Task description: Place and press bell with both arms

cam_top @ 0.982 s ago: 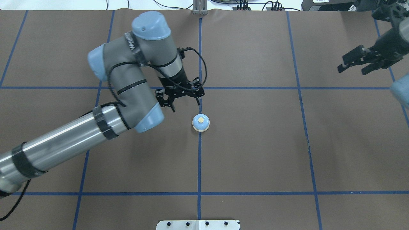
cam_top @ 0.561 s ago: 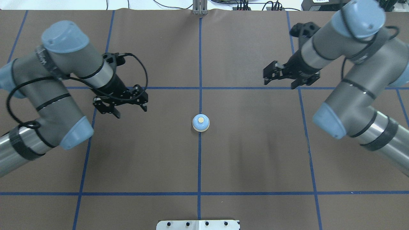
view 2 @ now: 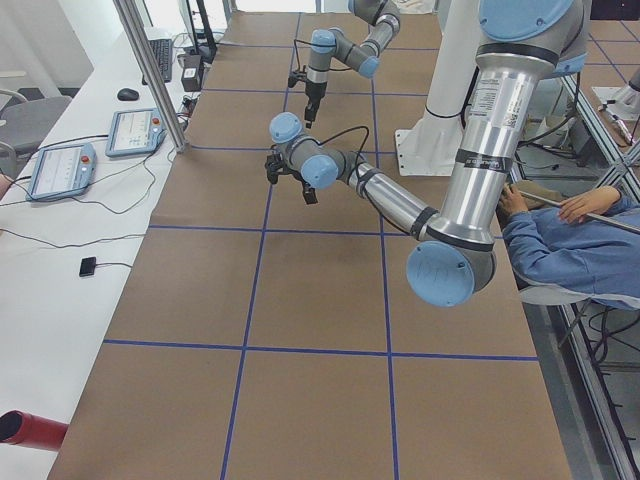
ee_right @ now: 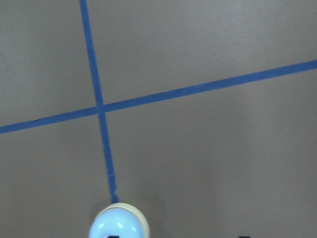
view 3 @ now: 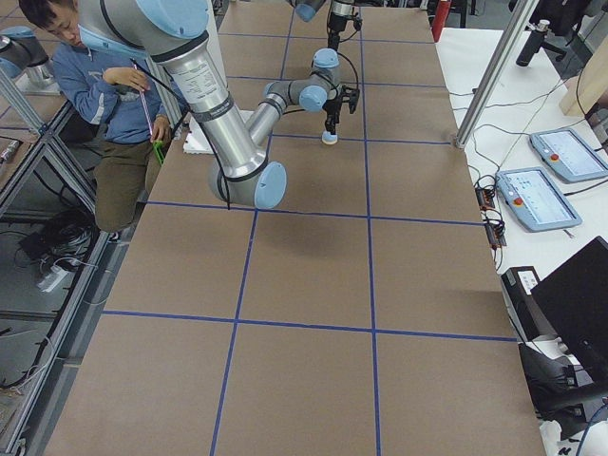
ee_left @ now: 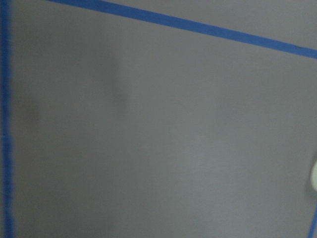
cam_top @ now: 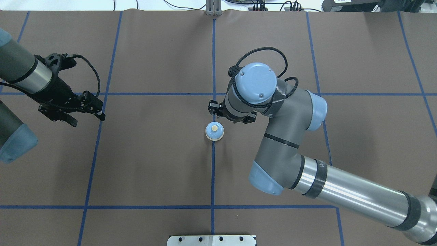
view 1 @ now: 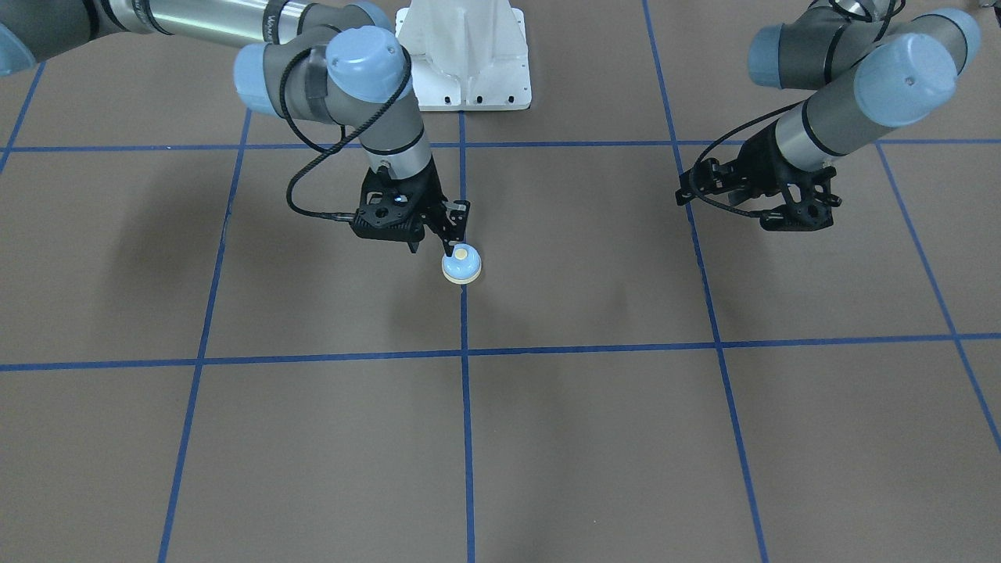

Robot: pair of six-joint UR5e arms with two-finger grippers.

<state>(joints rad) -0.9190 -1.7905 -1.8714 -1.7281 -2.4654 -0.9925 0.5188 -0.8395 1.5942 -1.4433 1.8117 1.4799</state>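
**Background: taped table, side bench, one person**

Brown table cover (cam_top: pixel 153 164) carries a grid of blue tape lines (cam_top: pixel 213 177). The white side bench (view 2: pixel 60 230) along one long edge holds two tablets (view 2: pixel 62 170), a mouse (view 2: pixel 127 94), a keyboard (view 2: pixel 164 60) and loose cables (view 2: pixel 60 240). A metal post (view 2: pixel 150 70) stands at the bench edge. A red cylinder (view 2: pixel 30 428) lies at the near corner. A person in a blue shirt (view 2: pixel 570 250) sits on the opposite side.

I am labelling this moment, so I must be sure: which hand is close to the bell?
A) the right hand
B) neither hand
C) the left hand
A: the right hand is right by the bell; the left hand hangs far aside.
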